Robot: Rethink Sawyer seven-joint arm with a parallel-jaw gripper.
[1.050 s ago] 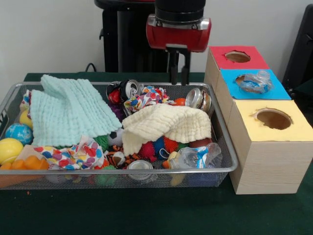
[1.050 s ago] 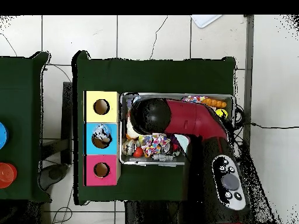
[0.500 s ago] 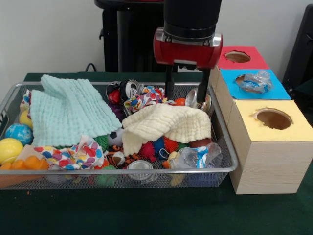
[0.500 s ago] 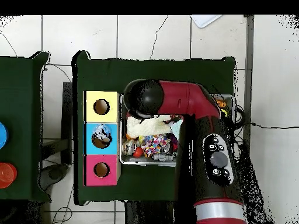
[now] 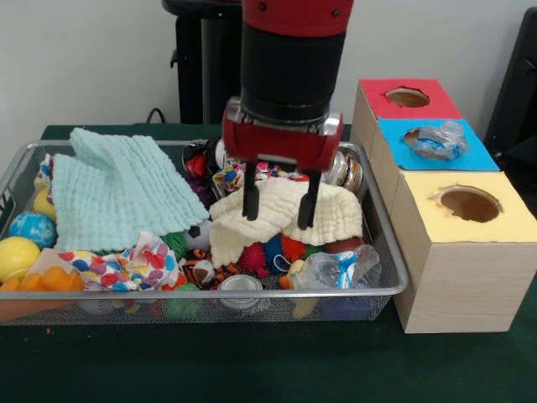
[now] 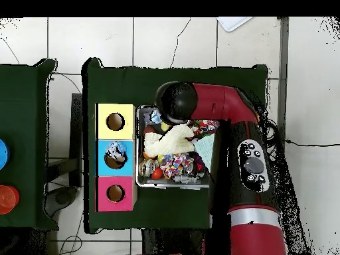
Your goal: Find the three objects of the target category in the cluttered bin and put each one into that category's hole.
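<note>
My gripper [image 5: 279, 206] hangs open well above the front edge of the wire bin, in front of a cream cloth [image 5: 285, 214] in its right half, with nothing between its fingers. A crushed clear plastic bottle [image 5: 337, 269] lies at the bin's front right corner, below the cloth. Another crushed bottle [image 5: 436, 141] rests on the hole of the blue box [image 5: 470, 155]. Crushed cans show at the back right [image 5: 342, 168] and at the front rim [image 5: 241, 290]. In the overhead view the arm's head [image 6: 176, 103] hides the gripper; the cream cloth [image 6: 169, 141] shows beside it.
A mint cloth [image 5: 117, 189], a patterned cloth [image 5: 126, 269], balls [image 5: 17, 256] and spiky toys [image 5: 281, 249] fill the bin. Red [image 5: 409, 97] and yellow [image 5: 468, 204] boxes with holes flank the blue one, right of the bin. The boxes [image 6: 115, 156] show left of the bin overhead.
The gripper opened, then came forward a little above the bin, shifted left and dropped a little, to well above the bin's front edge. The bin's contents have not moved.
</note>
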